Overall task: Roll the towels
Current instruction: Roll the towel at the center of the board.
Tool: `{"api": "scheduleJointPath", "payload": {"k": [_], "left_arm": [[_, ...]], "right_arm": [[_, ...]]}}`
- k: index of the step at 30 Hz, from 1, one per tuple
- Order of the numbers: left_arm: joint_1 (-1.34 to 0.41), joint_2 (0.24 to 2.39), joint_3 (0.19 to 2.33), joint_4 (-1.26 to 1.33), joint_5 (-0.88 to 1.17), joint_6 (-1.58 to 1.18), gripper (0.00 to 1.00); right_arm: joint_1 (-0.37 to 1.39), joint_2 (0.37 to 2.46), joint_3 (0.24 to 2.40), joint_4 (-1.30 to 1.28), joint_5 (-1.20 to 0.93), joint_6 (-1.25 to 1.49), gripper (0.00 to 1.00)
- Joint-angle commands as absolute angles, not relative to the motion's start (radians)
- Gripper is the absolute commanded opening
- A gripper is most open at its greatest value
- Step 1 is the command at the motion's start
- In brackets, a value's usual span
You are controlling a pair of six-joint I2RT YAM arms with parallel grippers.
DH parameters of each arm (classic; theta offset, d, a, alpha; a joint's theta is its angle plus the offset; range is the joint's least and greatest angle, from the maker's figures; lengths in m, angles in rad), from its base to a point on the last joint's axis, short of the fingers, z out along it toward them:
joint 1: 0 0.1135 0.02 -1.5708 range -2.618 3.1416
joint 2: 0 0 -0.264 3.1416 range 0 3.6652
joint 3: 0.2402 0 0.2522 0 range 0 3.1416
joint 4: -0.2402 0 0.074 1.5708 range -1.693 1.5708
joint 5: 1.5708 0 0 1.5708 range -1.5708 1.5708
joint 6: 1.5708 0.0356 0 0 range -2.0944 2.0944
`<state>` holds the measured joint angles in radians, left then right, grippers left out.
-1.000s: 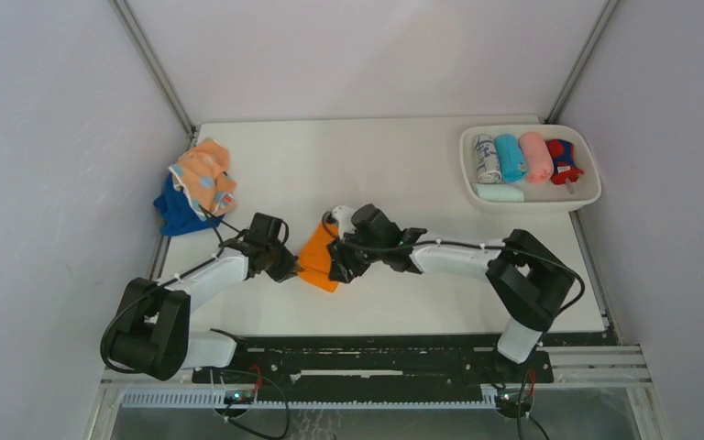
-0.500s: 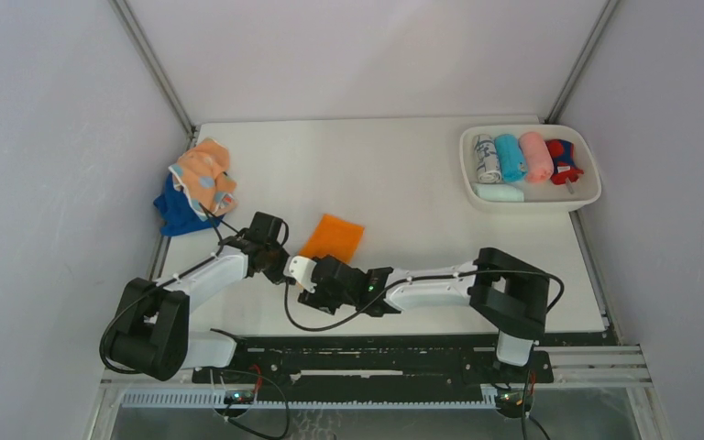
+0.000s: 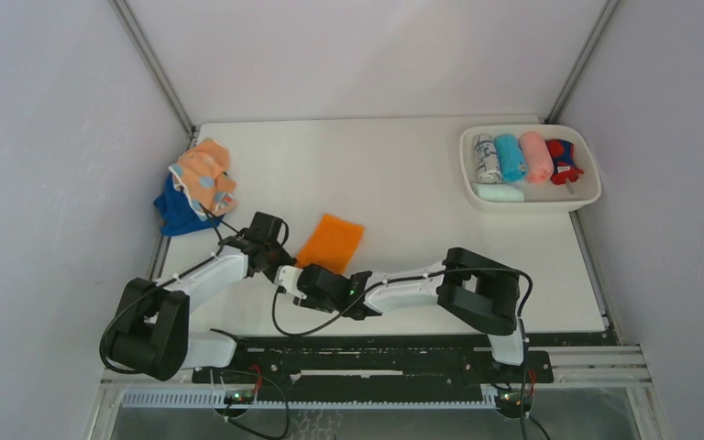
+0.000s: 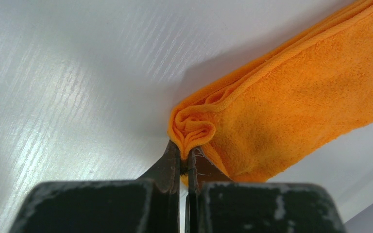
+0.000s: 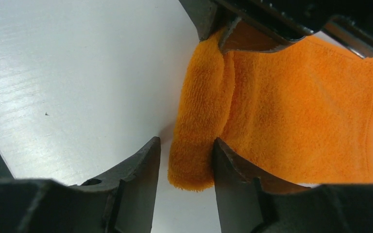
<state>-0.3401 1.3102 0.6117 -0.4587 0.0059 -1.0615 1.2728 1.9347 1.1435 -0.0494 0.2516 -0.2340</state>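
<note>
- Orange towel (image 3: pixel 332 242): left of centre in top view, flat, lower-left edge curled over.
- Left gripper (image 4: pixel 184 156): clamped on one end of the curl.
- Right gripper (image 5: pixel 186 148): jaws apart, straddling the other end, not yet pinching.
- Risk: right jaws close on one layer only; curl springs open.
- Risk: ends turn unevenly; roll cones, or corner slips from left pinch.

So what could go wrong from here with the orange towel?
The left gripper pinches only a bunched corner of the orange towel, so it may slip out. The right gripper straddles the rolled edge with a gap on one side; closing off-centre may flatten or unroll it.
</note>
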Motion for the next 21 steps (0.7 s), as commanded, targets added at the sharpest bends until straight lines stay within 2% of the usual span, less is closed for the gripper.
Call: {"api": "scheduleJointPath", "payload": {"k": [1,8,21], "left_arm": [[-0.34,1.311,0.626,-0.481,-0.008,-1.043,0.0],[-0.34,1.32,0.632,-0.479,-0.005,-1.042,0.0],[-0.34,1.308,0.621,-0.477,0.0,-1.046,0.0]], "right_arm": [[1.292,1.962,1.169,-0.114,0.273,-0.244,0.41],[1.31,1.972,1.167,-0.143,0.28,-0.232,0.43],[1.274,1.764,1.16,-0.1,0.211,-0.172,0.52]]}}
